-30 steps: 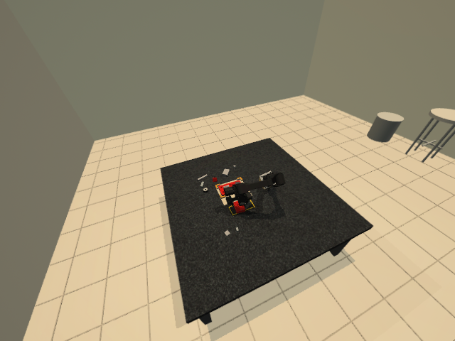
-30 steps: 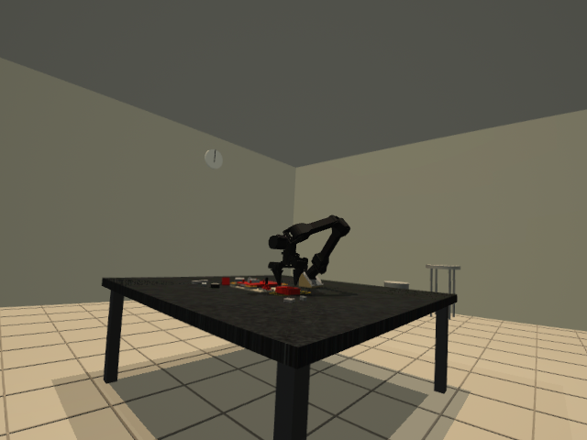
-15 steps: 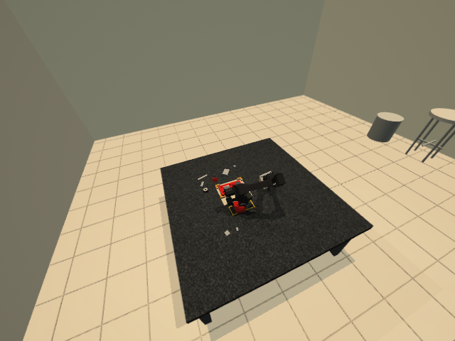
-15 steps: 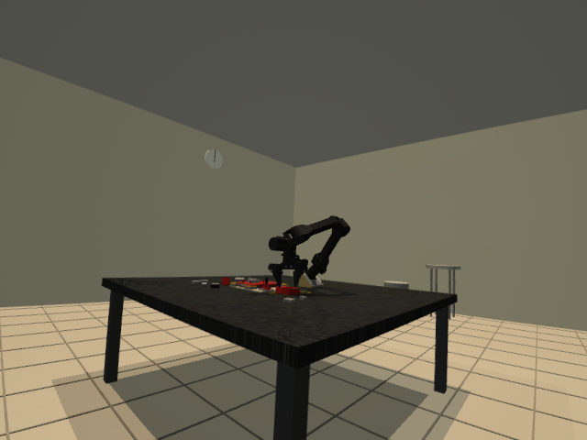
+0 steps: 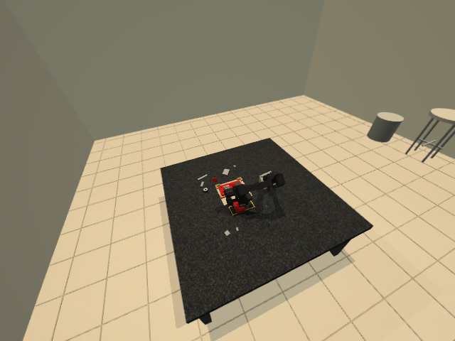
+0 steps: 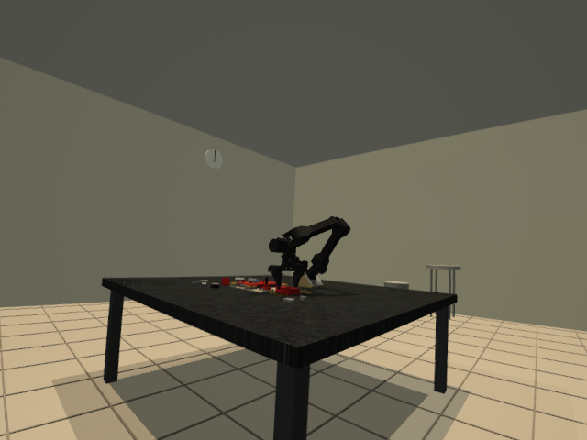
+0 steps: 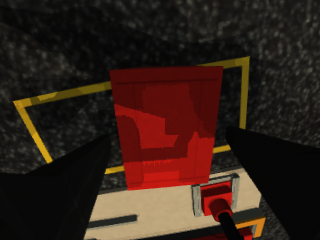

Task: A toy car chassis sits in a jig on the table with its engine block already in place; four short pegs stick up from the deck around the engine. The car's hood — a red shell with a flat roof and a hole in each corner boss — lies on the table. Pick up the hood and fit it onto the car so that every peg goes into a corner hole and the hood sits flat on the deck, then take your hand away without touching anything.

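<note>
The red hood [image 5: 239,207] [image 6: 287,291] [image 7: 167,110] lies flat on the table, partly inside the yellow outline [image 7: 245,90]. My gripper [image 6: 287,286] [image 7: 169,135] is open and empty, pointing down over the hood. In the wrist view one fingertip stands out to each side of the hood, with a gap on both sides. Their exact height beside it cannot be told. The red chassis [image 5: 221,190] [image 6: 256,283] sits beyond, partly hidden by the arm in the top view; only a sliver shows at the bottom of the wrist view. The pegs are too small to make out.
A beige board [image 7: 150,207] lies between hood and chassis. On it stands a small red part [image 7: 217,196] with an upright black rod [image 7: 228,226], near one finger. Orange corner marks [image 7: 260,227] surround the chassis. A red block [image 5: 215,180] [image 6: 226,280] and several small pale pieces lie around.
</note>
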